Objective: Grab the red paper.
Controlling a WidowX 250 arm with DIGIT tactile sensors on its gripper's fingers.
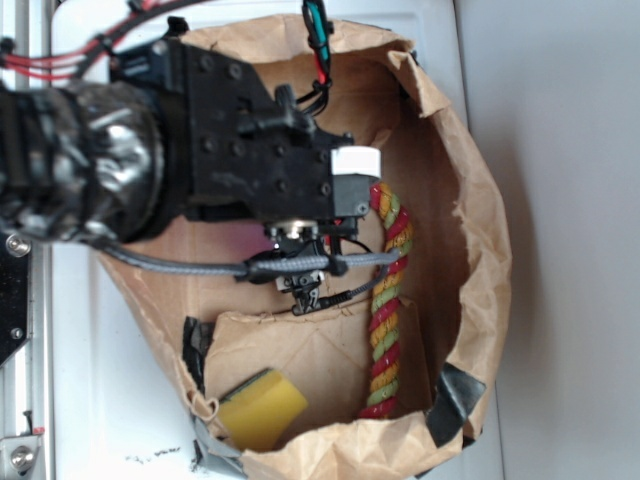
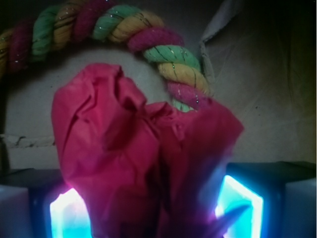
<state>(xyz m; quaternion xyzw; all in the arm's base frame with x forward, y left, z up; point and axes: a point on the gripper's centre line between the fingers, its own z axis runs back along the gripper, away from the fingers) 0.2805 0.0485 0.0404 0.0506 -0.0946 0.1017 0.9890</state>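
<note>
Red paper (image 2: 143,163) fills the wrist view, a crumpled wad wedged between the two glowing pads (image 2: 69,218), and the gripper (image 2: 148,218) is clamped on it down inside the brown paper bag (image 1: 480,250). Just behind it curls the red, yellow and green rope (image 2: 148,37), and farther off a yellow sponge (image 1: 262,407) sits on the bag floor.

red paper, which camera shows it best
The wrist view. The red paper fills the middle of that picture, crumpled, in front of the rope and rising between the two glowing pads at the bottom edge. In the exterior view the arm covers it; only a faint pink patch shows under the arm inside the paper bag.
</note>
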